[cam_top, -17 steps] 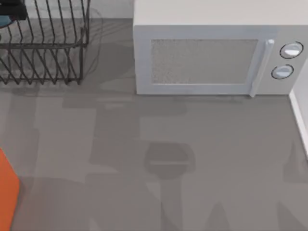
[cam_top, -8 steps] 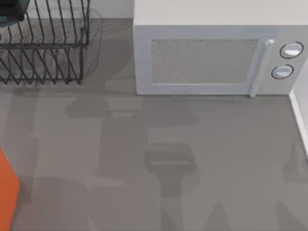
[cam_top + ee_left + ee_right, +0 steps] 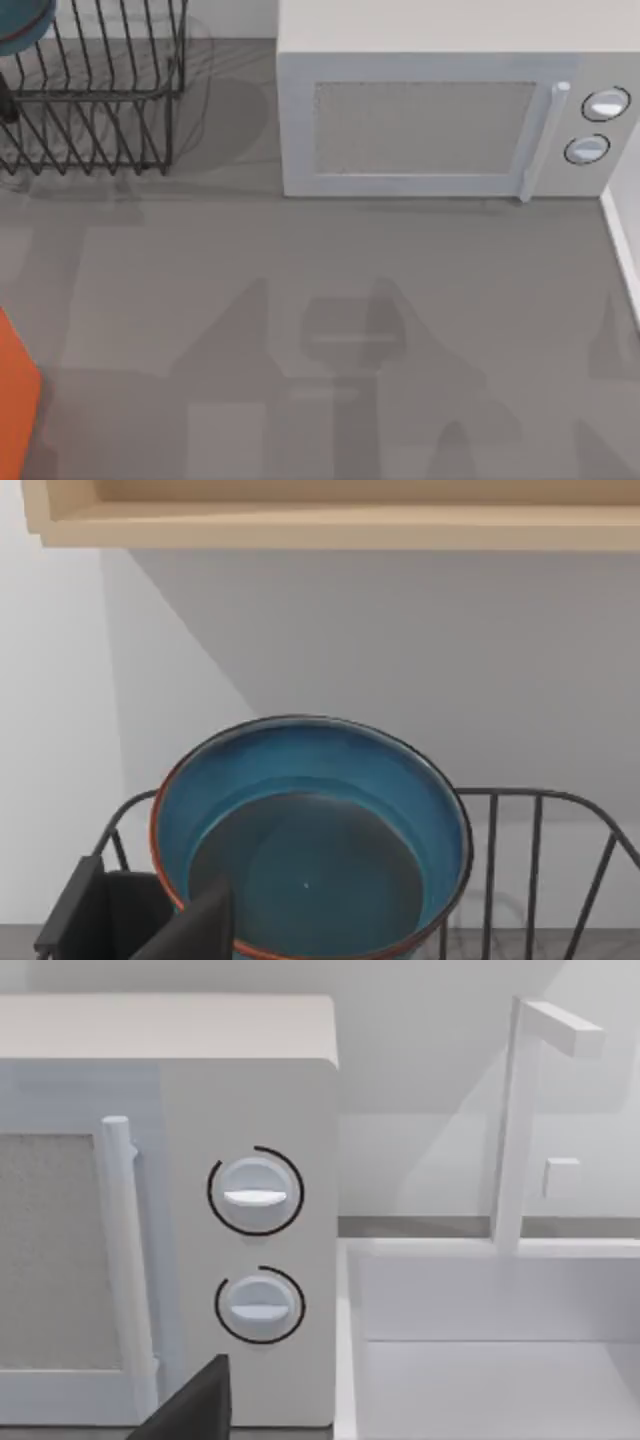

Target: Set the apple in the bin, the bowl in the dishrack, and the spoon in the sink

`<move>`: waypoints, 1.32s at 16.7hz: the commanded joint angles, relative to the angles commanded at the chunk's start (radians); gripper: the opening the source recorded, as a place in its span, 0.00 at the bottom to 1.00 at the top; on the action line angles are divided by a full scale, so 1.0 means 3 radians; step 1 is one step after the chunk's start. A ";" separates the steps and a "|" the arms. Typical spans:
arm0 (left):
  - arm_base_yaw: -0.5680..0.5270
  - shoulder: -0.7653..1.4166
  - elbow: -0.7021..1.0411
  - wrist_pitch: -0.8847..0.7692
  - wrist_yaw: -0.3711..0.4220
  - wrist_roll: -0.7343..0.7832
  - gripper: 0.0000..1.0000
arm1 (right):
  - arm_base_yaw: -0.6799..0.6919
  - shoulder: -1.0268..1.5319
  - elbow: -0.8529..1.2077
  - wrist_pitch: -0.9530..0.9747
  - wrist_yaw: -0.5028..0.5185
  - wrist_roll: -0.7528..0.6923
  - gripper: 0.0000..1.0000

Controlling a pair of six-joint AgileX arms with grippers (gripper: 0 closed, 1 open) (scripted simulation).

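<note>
Bowl (image 3: 22,25) step in hand: it sits at the upper left corner of the top view, inside the dishrack (image 3: 95,95), and the left wrist view shows it tilted up against the rack wires, with the left gripper (image 3: 150,925) just beside its rim; can't tell if the jaws are spread or pinching. Judging from this, next move = clear the left arm off w/o knocking the bowl. Right gripper (image 3: 190,1405) faces the microwave (image 3: 440,120) and sink (image 3: 500,1340); jaws can't tell.
</note>
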 joint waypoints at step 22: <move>-0.0132 -0.3458 -0.1820 -0.1642 -0.0222 -0.0022 1.00 | -0.0038 0.0099 0.0075 -0.0070 0.0006 -0.0102 1.00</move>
